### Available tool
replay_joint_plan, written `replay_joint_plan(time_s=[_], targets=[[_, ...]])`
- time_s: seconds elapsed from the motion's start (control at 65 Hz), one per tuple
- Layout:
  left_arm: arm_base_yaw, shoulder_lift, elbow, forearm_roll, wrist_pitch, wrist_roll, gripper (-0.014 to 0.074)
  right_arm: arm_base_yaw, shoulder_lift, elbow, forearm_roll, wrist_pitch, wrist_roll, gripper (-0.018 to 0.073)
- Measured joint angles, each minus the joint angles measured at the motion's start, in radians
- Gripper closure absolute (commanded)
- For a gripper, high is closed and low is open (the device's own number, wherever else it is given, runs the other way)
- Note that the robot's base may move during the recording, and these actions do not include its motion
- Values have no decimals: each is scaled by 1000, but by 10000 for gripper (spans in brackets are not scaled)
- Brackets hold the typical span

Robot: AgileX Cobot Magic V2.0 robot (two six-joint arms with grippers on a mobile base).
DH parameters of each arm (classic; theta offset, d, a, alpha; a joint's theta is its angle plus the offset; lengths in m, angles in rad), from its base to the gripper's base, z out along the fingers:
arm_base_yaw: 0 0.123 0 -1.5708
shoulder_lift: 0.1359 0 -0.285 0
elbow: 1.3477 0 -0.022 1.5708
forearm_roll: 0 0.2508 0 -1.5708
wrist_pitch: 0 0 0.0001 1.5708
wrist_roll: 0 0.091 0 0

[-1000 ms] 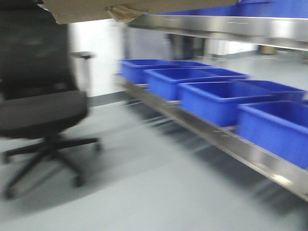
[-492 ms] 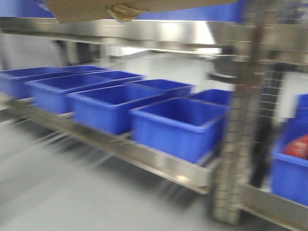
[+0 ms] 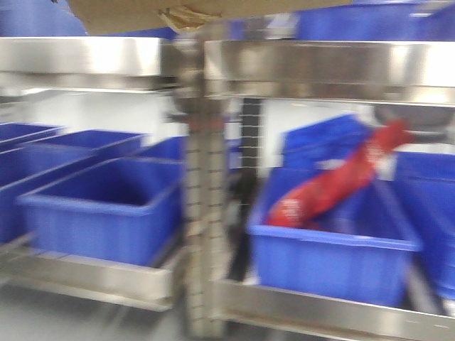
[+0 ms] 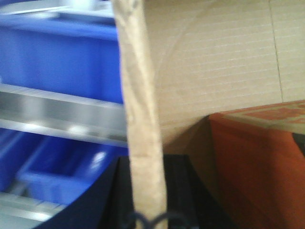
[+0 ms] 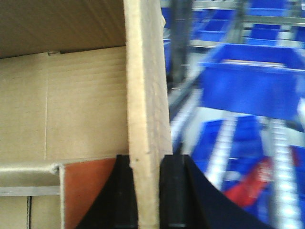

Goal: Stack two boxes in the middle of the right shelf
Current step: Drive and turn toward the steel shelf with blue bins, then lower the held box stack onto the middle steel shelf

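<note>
Cardboard box (image 5: 71, 95), one wall gripped by left jaws, one by right jaws.

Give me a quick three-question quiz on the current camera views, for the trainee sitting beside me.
1. True or false: the right gripper is clamped on a wall of the cardboard box.
2. In the front view, what lies in the blue bin just right of the steel upright?
A. a red package
B. a coil of hose
C. a stack of plates
3. In the right wrist view, what colour is the item beside the box wall?

Key: 1 true; 2 A; 3 orange-red.
</note>
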Motion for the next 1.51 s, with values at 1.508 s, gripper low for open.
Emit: replay_joint_plan(time_s=[1.508], targets=[[0,0,0,-2,0,0,707,-2,0,0,-2,-2,0,712]])
